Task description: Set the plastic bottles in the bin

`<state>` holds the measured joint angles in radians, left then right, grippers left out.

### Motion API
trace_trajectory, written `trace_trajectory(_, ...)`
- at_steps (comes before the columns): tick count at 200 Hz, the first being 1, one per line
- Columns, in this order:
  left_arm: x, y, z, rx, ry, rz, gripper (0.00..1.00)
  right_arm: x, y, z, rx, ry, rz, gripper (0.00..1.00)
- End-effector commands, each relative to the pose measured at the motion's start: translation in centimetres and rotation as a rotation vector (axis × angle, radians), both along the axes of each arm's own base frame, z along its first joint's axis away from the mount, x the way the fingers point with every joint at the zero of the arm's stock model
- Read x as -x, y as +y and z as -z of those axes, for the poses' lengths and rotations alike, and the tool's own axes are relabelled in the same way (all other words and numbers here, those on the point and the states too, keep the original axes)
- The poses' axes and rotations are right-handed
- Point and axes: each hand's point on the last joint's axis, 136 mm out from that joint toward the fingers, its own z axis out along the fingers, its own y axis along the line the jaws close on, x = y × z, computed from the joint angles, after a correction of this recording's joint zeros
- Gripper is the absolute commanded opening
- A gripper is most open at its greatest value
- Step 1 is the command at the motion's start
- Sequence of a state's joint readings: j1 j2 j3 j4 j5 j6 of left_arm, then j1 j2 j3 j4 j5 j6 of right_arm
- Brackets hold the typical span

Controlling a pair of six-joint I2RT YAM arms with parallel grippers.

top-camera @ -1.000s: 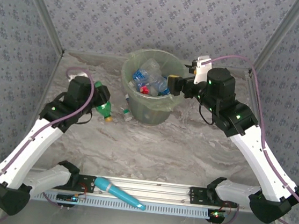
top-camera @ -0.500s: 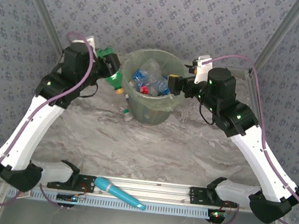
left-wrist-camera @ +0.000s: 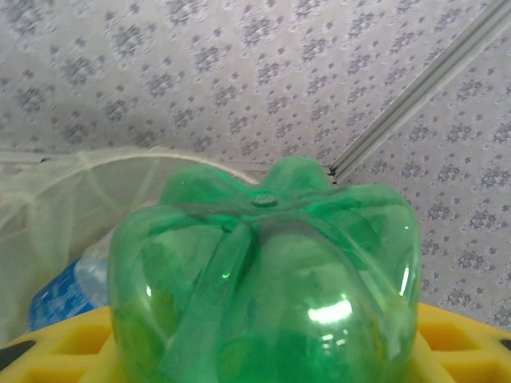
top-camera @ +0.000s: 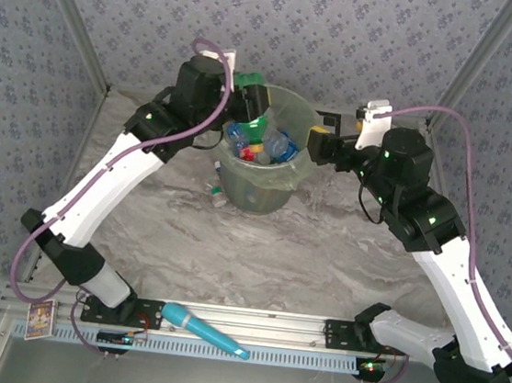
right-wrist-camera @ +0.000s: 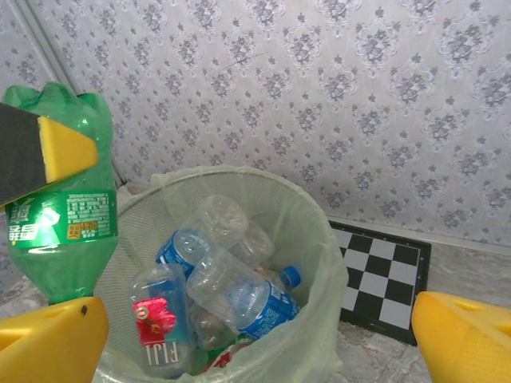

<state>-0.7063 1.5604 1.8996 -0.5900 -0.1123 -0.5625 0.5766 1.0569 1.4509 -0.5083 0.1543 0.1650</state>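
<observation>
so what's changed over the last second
The left hand, shut on the green bottle, carried it from the table left of the bin up over the rim. The right hand backed slightly to the right. Bin and teal stick stayed put.

White letters "FIJI" on clear bottle [right-wrist-camera: 160,327] with red flower label, inside bin [right-wrist-camera: 311,263]; green bottle [right-wrist-camera: 64,223] at bin's rim carries green label with large white characters and block of fine white print, neither legible; blue labels on other bottles [right-wrist-camera: 267,307] in bin too blurred to read; small card [top-camera: 40,320] at table's near left corner, print unreadable
</observation>
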Motion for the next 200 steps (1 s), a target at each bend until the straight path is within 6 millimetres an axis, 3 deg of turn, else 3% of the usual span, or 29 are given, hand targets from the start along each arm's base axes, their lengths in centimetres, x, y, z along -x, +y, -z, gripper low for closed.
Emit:
trace_trajectory(1, -0.8, -1.7, -3.2, -0.021, -0.146, 0.016, 0.56, 0.2, -1.2, 0.2, 0.020, -0.004, 0.041, 1.00)
trace_trajectory(38, -2.7, -4.9, -2.0, -0.107, -0.188, 0.047, 0.56, 0.6, -2.2, 0.1, 0.023, -0.010, 0.063, 1.00)
trace_trajectory(121, -8.3, -9.5, 0.0, -0.205, -0.306, 0.038, 0.56, 1.3, -3.7, -0.3, 0.030, -0.017, 0.096, 1.00)
trace_trajectory(200, -11.6, -10.9, 2.5, -0.228, -0.352, -0.012, 0.56, 1.8, -4.8, -0.3, 0.045, -0.019, 0.124, 1.00)
